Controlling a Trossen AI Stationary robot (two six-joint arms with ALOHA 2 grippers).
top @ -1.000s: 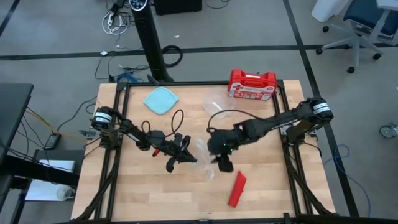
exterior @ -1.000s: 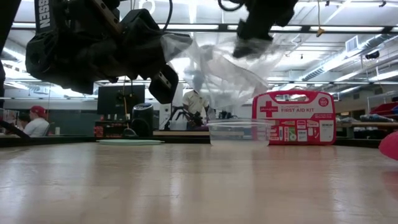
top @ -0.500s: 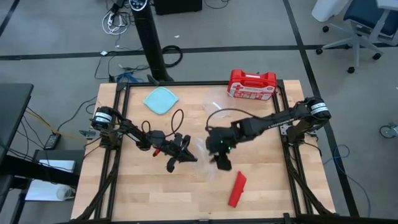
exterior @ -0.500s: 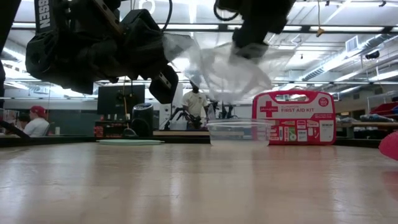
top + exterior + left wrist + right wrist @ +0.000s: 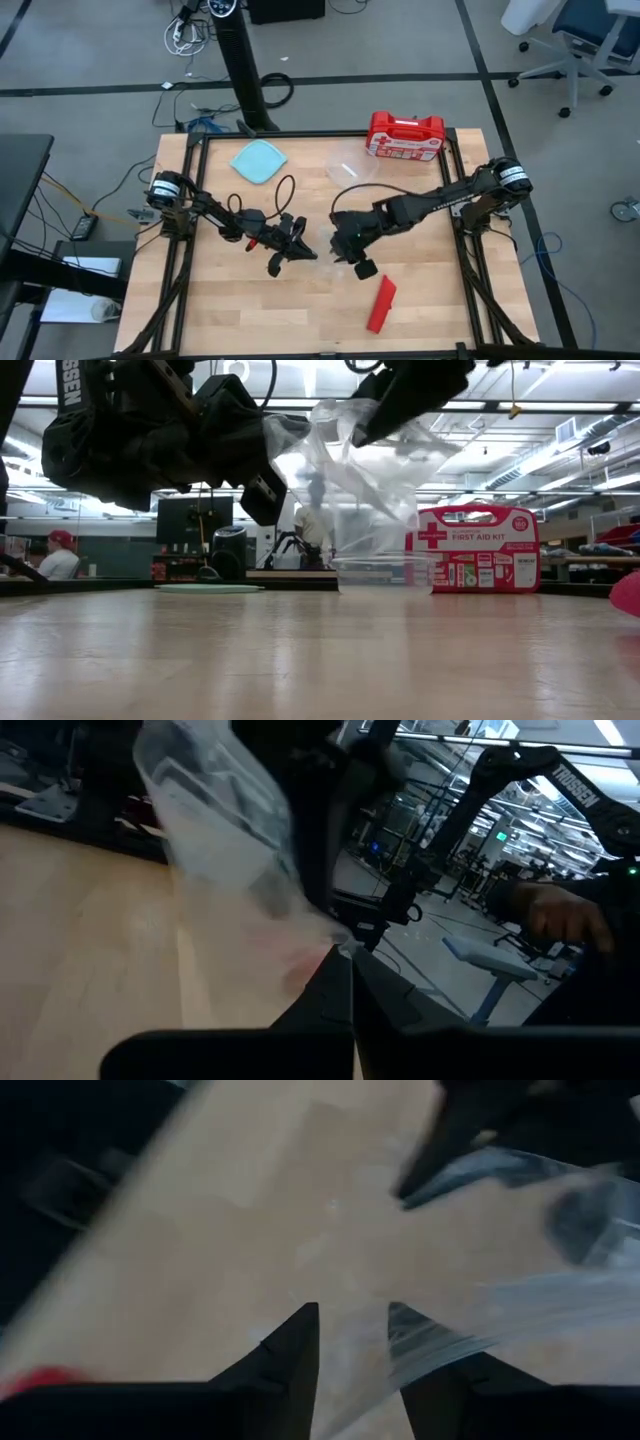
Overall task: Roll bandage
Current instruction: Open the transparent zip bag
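Observation:
The red bandage [image 5: 381,303] lies rolled on the table near the front, right of centre, and no gripper touches it. It also shows at the low view's right edge [image 5: 628,595]. A clear plastic bag [image 5: 327,250] hangs between my two grippers above the table's middle [image 5: 350,480]. My left gripper [image 5: 300,248] is shut on the bag. My right gripper [image 5: 355,258] stands just right of it. Its fingers are a little apart [image 5: 350,1330], and the bag's film lies at one of them. My left gripper pinches the bag's film [image 5: 325,935] between its two shut fingers, coming level from the table's left. The bag is lifted clear of the table and hangs beside and below the fingers. My right gripper has the bag's film [image 5: 440,1335] against the outer side of one finger [image 5: 420,1350]. Bare table shows in the gap between the fingers. I cannot tell whether that finger is inside the bag's mouth.
A red first-aid case [image 5: 404,135] stands at the far edge, right of centre. A clear plastic container [image 5: 345,165] sits in front of it. A teal lid [image 5: 259,160] lies at the far left. Bare table lies at the near side.
My right gripper has tipped and shifted slightly toward my left gripper. The bag was stretched as a sheet between the grippers. It now hangs lower and fuller. My left gripper has kept still.

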